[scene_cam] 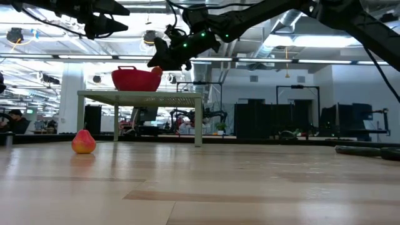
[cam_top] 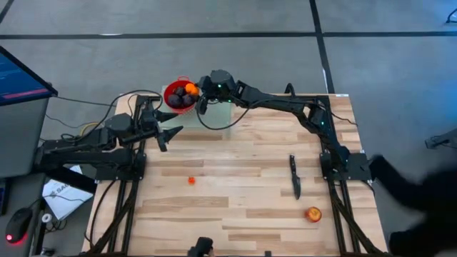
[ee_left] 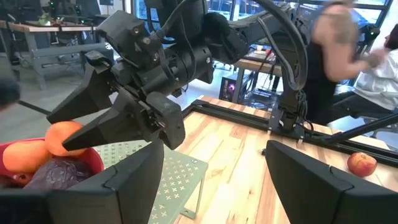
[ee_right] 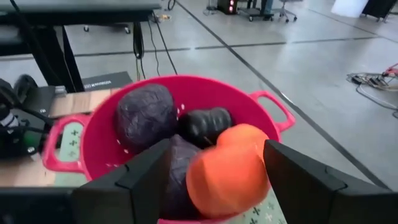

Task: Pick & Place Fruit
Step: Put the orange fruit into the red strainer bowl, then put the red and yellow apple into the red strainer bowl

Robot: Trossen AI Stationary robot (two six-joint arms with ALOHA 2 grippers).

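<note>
A red bowl (cam_top: 178,95) (ee_right: 186,93) stands on a small pale green stand (cam_top: 221,118) (scene_cam: 140,95) at the table's far edge. It holds dark purple fruit (ee_right: 144,115) and orange fruit. My right gripper (cam_top: 202,100) (ee_right: 217,180) hovers open over the bowl. One orange fruit (ee_right: 227,174) (ee_left: 64,137) sits between its fingertips, on top of the purple ones. My left gripper (cam_top: 169,133) (ee_left: 214,180) waits open near the stand's left side. A small orange fruit (cam_top: 191,180) and a red-yellow apple (cam_top: 313,213) (scene_cam: 84,142) lie on the table. My right gripper comes slanting down from the table's right, its fingers on either side of the orange fruit's top (ee_right: 242,149). A gap shows between the fruit and one finger (ee_right: 149,177). Whether the other finger (ee_right: 298,177) touches it, I cannot tell.
A slim black knife (cam_top: 295,177) lies on the table's right half, between the bowl and the apple. Cables run beside the left arm's base. A person (ee_left: 339,56) is beyond the table's right edge. Bare wood shows across the table's middle and near side.
</note>
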